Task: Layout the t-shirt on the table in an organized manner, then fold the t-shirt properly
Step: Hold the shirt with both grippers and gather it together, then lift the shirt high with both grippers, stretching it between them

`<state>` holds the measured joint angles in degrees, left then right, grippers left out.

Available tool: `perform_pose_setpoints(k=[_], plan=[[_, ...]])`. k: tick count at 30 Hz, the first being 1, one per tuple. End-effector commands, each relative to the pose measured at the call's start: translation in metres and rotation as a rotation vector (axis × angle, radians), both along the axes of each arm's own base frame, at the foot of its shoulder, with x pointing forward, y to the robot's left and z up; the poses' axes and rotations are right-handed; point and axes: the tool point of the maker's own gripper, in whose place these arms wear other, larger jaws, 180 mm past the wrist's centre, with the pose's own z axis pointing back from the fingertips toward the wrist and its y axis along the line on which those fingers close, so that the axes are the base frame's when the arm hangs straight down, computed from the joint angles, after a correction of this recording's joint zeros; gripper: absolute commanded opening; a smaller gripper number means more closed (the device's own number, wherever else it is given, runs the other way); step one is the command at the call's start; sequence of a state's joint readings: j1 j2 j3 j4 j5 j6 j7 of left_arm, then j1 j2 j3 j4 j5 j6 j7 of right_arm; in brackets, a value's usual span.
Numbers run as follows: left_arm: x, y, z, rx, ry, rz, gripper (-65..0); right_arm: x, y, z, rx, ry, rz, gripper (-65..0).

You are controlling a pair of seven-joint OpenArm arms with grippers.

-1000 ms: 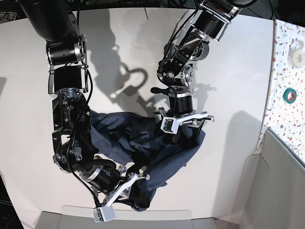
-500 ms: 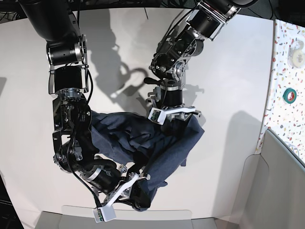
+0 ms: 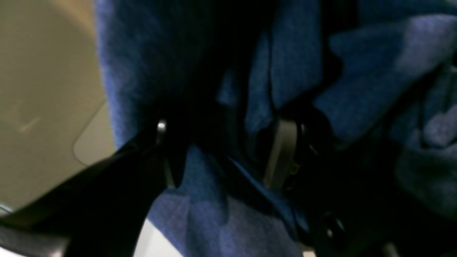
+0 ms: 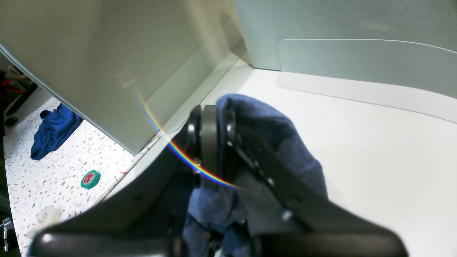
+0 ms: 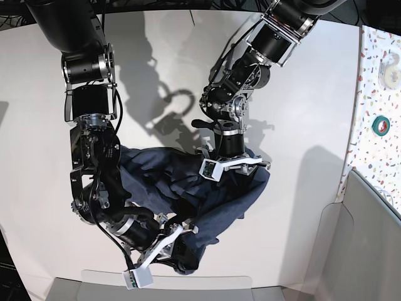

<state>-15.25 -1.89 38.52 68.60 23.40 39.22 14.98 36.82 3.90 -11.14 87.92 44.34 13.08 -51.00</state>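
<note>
The right claw (image 4: 214, 142) is clamped tight on a bunched edge of the t-shirt (image 5: 188, 188), with cloth spilling over and below its fingers. The left claw (image 3: 221, 150) is pressed down into the shirt's folds with its fingers (image 3: 282, 150) spread apart and fabric lying between and all around them. The shirt lies crumpled on the white counter (image 5: 313, 94), stretched between the two claws. Off to the left claw's side sits a green tape roll (image 4: 90, 179).

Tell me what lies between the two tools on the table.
Only bunched folds of the dark navy-blue heathered cotton t-shirt span from the left tool to the right tool, over the white matte table; the base view shows it.
</note>
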Motion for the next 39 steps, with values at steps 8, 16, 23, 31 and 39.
perform_pose_setpoints(k=[8,16,23,31,39], plan=[[0.015,-0.003,0.031,0.006,-0.092,-0.006,-52.0,0.001,0.001,0.031,0.033,-0.083,0.007,-65.0],[0.004,-0.002,0.025,-0.001,-0.081,-0.008,-65.0,0.001,-0.001,0.025,0.026,-0.071,0.002,-65.0],[-0.027,0.047,0.024,-0.021,-0.061,0.077,-65.0,0.003,-0.014,0.011,-0.004,-0.048,-0.022,-65.0],[-0.058,0.101,0.046,-0.066,-0.059,0.193,-65.0,-0.001,-0.029,-0.019,-0.038,0.012,-0.047,-65.0],[-0.089,0.138,0.080,-0.136,-0.140,0.292,-65.0,-0.016,-0.020,-0.045,-0.107,0.127,0.014,-65.0]])
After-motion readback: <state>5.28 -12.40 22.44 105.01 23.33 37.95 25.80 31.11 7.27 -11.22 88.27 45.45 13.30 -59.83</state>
